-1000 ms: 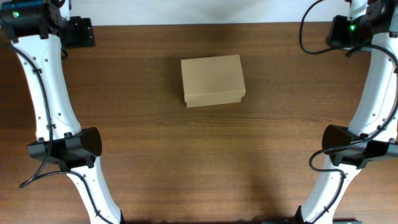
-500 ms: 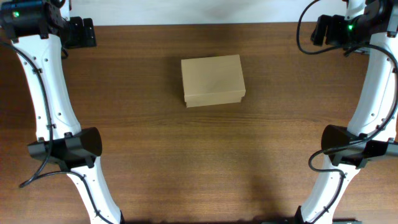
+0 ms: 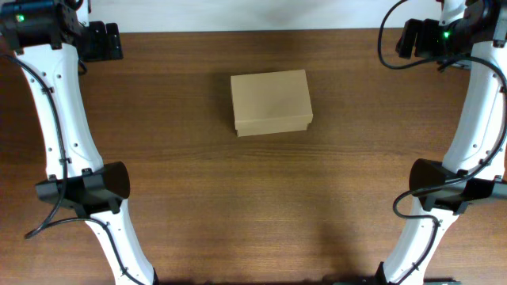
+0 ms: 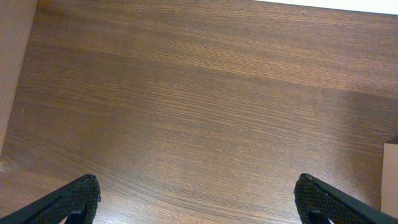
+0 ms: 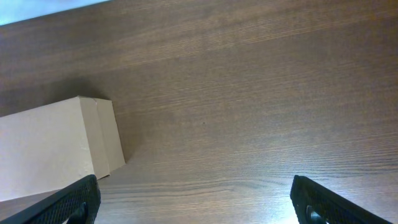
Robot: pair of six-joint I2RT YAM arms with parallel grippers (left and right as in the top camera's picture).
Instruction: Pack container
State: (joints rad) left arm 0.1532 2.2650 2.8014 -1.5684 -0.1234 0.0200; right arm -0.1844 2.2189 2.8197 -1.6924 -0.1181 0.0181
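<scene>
The container (image 3: 272,103) is a plain brown cardboard box with its lid down, lying at the middle of the far half of the table. My left gripper (image 3: 104,42) is at the far left corner, well away from the box, open with nothing between its fingers (image 4: 73,200). My right gripper (image 3: 406,38) is at the far right corner, also open and empty. In the right wrist view the container (image 5: 53,146) lies to the left, beyond the gripper (image 5: 199,202). In the left wrist view only a sliver of the container (image 4: 392,180) shows at the right edge, past the gripper (image 4: 199,202).
The dark wooden table (image 3: 253,198) carries only the box. Its far edge meets a white surface (image 3: 261,12). Both arms' white links (image 3: 63,134) run down the left and right sides (image 3: 475,127).
The right gripper's jaws have opened wide and now point toward the box. The left gripper and the container have not moved.
</scene>
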